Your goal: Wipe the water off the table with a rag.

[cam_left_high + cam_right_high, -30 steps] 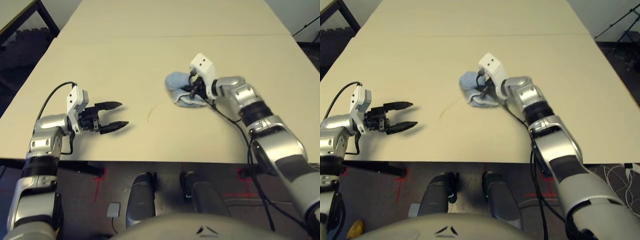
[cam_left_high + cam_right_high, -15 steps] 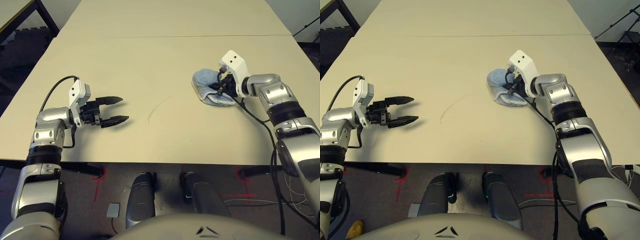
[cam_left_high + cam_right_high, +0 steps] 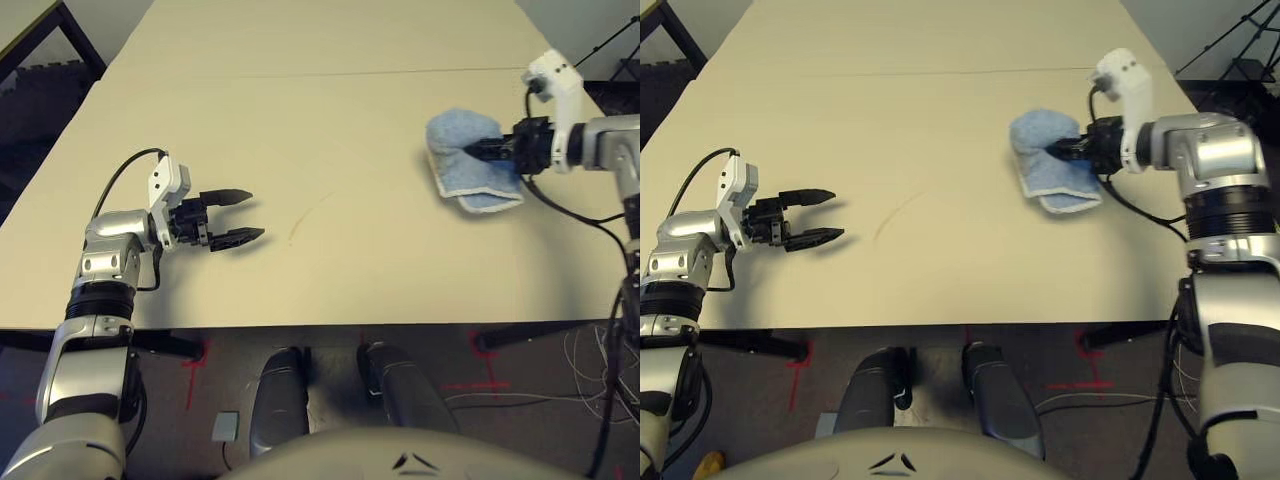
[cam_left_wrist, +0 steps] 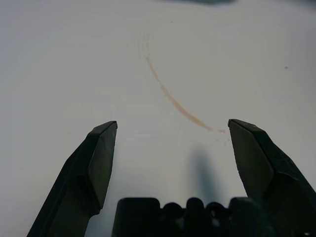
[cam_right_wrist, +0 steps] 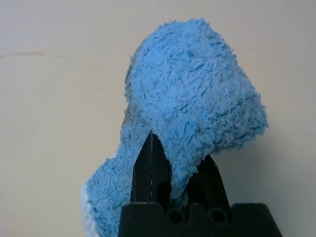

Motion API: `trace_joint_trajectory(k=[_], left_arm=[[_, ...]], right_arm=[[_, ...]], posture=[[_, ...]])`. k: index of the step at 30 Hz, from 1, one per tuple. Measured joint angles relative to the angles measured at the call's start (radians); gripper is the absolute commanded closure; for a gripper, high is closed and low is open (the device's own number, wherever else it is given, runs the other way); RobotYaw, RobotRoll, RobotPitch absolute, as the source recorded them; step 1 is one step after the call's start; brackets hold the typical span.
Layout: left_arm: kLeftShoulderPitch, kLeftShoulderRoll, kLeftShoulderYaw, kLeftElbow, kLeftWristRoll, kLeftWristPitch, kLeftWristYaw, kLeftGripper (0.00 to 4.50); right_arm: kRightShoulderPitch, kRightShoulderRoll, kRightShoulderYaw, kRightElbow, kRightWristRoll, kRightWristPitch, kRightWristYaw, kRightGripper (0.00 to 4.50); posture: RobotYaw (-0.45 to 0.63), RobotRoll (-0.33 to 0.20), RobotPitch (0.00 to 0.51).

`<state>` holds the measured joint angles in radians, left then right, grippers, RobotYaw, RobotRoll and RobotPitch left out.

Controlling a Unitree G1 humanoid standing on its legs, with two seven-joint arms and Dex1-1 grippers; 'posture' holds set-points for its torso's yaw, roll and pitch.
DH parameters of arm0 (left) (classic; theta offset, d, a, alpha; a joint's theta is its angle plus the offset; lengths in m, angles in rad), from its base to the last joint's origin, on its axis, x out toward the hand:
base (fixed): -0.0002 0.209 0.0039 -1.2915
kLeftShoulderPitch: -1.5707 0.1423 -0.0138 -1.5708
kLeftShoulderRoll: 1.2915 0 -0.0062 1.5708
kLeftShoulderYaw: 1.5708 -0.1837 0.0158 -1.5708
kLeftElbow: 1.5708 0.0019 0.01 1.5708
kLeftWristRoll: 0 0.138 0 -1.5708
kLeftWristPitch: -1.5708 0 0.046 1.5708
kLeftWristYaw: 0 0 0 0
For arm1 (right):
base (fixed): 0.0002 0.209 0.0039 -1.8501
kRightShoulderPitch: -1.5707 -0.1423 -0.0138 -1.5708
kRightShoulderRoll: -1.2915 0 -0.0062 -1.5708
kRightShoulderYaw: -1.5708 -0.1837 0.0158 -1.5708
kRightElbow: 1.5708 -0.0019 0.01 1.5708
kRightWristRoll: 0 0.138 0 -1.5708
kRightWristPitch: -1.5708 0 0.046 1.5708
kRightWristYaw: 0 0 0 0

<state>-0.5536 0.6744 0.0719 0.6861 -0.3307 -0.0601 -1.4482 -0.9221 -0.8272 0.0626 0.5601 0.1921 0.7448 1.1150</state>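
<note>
1. Rag (image 3: 1055, 170): soft, light, likely damp; pinched by the right hand (image 5: 180, 143) over the surface (image 3: 350, 280), contact unclear.
2. Grip its bunched middle.
3. Left hand (image 4: 173, 123) spread.

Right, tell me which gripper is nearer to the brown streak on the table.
Left. The left gripper hangs open just to the left of the streak; the right gripper, shut on the rag, is well off to its right.
</note>
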Motion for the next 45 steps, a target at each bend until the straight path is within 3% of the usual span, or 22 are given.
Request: trace_joint_trajectory(k=[9, 18, 24, 30, 40, 45], left_arm=[[-0.033, -0.005, -0.003, 0.039, 0.007, -0.019, -0.002, 0.00], [-0.036, 0.012, -0.001, 0.037, 0.008, -0.020, -0.006, 0.00], [-0.036, 0.021, 0.010, 0.035, 0.006, -0.017, 0.005, 0.00], [-0.029, 0.040, 0.072, 0.024, -0.009, 0.018, 0.045, 0.00], [0.012, 0.073, 0.135, -0.017, -0.031, 0.051, 0.107, 0.00], [-0.027, 0.016, 0.251, -0.007, -0.061, 0.029, 0.345, 0.00]], right_arm=[[0.005, 0.014, 0.004, 0.186, -0.064, -0.139, 0.000, 4.49], [-0.011, 0.103, 0.005, 0.384, -0.137, -0.307, -0.057, 4.49], [-0.042, 0.137, 0.001, 0.504, -0.189, -0.429, -0.184, 2.49], [-0.050, 0.118, -0.117, 0.505, -0.123, -0.509, -0.202, 0.12], [-0.019, 0.011, -0.468, 0.433, 0.141, -0.558, -0.226, 0.02], [0.081, 0.012, -0.534, 0.408, 0.197, -0.626, -0.214, 0.02]], posture=[[-0.22, 0.000, 0.101], [-0.20, 0.000, 0.113], [-0.19, 0.000, 0.122], [-0.18, 0.000, 0.141], [-0.18, 0.000, 0.150], [-0.17, 0.000, 0.155]])
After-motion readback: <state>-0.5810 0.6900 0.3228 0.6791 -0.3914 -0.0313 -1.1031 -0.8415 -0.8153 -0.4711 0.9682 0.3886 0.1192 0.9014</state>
